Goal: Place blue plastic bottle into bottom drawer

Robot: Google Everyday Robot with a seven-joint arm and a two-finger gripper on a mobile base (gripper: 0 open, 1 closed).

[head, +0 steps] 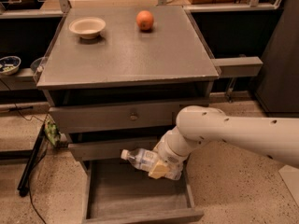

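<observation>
Your claw (pixel 161 168) is pinching the blue plastic bottle (pixel 139 157) sideways over the back edge of the bottom drawer (pixel 140 215), its cap just beside the middle drawer front (pixel 103 149), so you are risking a snag when lowering.

Perhaps a lab (grey cabinet (pixel 140 55), speckled floor (pixel 233 190)).

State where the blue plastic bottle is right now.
Low centre of the camera view: the blue plastic bottle is held sideways in the gripper, above the open bottom drawer.
</observation>
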